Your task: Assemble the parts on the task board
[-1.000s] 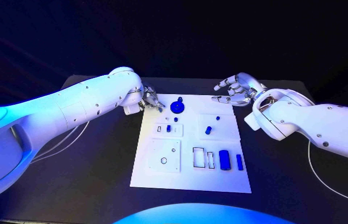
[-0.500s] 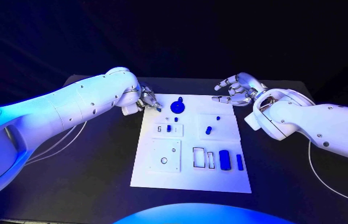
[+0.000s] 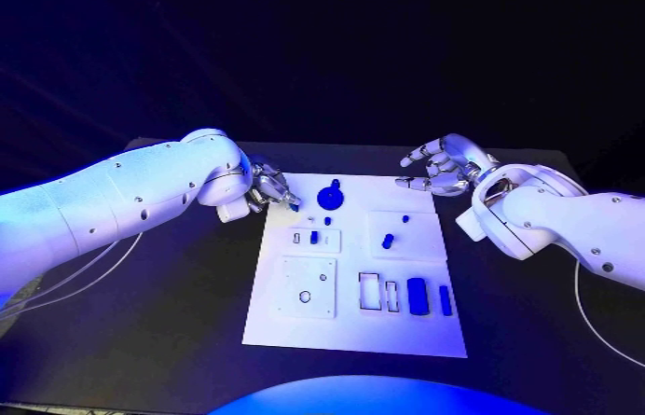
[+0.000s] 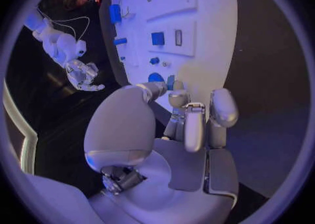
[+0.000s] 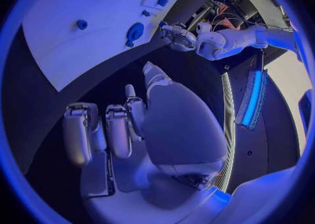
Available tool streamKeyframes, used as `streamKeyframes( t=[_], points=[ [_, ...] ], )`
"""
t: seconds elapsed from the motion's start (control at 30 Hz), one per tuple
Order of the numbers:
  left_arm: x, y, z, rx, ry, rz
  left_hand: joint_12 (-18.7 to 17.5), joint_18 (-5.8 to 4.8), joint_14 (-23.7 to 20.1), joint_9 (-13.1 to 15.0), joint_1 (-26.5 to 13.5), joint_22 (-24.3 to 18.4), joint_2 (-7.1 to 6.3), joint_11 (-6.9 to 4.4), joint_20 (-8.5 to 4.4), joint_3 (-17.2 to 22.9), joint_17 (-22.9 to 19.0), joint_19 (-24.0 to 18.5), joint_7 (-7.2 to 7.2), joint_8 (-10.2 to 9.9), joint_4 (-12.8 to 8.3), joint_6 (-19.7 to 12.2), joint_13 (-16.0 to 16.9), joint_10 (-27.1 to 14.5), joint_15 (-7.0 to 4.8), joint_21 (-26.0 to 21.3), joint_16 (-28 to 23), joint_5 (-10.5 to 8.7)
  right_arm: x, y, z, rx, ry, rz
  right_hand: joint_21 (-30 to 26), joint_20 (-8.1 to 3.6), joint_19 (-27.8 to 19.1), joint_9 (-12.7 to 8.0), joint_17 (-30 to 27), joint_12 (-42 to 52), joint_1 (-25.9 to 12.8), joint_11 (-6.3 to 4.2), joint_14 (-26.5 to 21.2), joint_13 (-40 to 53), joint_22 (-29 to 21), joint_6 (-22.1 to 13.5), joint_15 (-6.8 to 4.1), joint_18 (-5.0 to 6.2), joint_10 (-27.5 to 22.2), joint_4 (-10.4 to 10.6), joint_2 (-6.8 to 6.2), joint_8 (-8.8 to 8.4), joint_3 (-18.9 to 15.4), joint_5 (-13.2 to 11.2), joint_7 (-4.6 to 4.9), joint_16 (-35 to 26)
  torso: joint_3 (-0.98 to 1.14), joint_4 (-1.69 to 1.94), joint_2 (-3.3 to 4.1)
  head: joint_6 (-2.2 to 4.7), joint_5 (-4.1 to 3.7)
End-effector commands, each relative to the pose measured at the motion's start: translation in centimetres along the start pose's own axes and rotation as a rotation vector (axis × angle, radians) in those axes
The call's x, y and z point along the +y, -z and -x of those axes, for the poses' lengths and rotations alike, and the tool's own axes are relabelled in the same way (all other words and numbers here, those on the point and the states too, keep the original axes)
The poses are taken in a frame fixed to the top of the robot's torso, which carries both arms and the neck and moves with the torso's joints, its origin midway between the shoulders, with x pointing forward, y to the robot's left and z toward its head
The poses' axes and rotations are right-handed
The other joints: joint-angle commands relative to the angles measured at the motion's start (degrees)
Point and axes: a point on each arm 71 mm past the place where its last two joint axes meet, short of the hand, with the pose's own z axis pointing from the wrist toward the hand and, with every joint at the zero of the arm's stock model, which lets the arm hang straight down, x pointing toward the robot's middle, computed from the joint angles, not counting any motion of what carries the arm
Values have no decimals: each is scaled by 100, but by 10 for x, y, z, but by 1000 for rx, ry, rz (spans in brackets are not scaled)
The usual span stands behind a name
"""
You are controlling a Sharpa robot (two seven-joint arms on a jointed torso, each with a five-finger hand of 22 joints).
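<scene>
Centrally on the black worktop (image 3: pixel 161 322) lies the white rectangular task board (image 3: pixel 352 326), with small blue parts spread over it. A round blue knob-shaped part (image 3: pixel 329 194) sits near the board's far edge, a short blue peg (image 3: pixel 387 241) stands in a raised white block right of centre, and another small blue piece (image 3: pixel 313 237) sits in a white block left of centre. Near the board's nearer right side, a blue rectangular block (image 3: pixel 417 295) and a slim blue bar (image 3: pixel 445 299) lie side by side, just beside two empty rectangular cut-outs.

The left silver hand (image 3: pixel 267 189) hovers at the board's far left corner, its fingers drawn in toward each other; they most likely pinch a small blue part, as the left wrist view shows one between the fingertips. The right silver hand (image 3: pixel 440 166) hangs above the worktop beyond the board's far right corner, fingers spread apart and holding nothing.
</scene>
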Motion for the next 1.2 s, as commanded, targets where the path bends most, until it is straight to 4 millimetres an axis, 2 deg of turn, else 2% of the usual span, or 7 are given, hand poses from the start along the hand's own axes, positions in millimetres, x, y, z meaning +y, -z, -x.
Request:
streamKeyframes(
  t=[0.03,0.37,0.8,1.2],
  points=[
    [-4,6,-6,-31,31,-23,51,-57,456,345,-109,88,1,-9,-12,977,1019,101,-21,33,-924,64,27,63,-47,54,42,37,0,0,-1,10,5,10,-31,22,299,-8,946,-11,-62,10,476,262,1178,21,16,107,-27,-9,-3,36,33,29,-13,-29,-6,2,4,-2,12],
    [-2,17,-24,-58,-60,-43,77,-73,457,349,-244,169,-37,-34,-35,1148,1006,164,-45,56,-1026,125,66,144,-72,97,36,65,-1,0,-1,13,6,7,-31,22,299,-8,946,-11,-62,10,476,262,1178,21,16,107,-27,-9,-3,36,33,29,-13,-29,-8,2,0,-17,44],
    [3,17,-46,-24,-128,-38,91,-81,459,353,-320,209,-64,-48,-48,1237,1010,194,-58,70,-1085,155,86,186,-85,118,37,86,-2,1,-1,15,6,6,-35,21,298,-12,944,-14,-67,9,475,258,1176,21,15,108,-29,-10,-11,41,37,39,-13,-31,-6,-8,14,-41,56],
    [6,16,-54,-4,-166,-30,142,-91,468,365,-428,260,-113,-67,-63,1320,1033,230,-78,103,-1150,194,161,264,-102,142,46,163,-2,1,-1,19,5,4,-35,21,298,-12,944,-14,-67,9,475,258,1176,21,15,108,-29,-10,-11,41,37,39,-13,-31,-8,-5,15,-65,57]
  ],
)
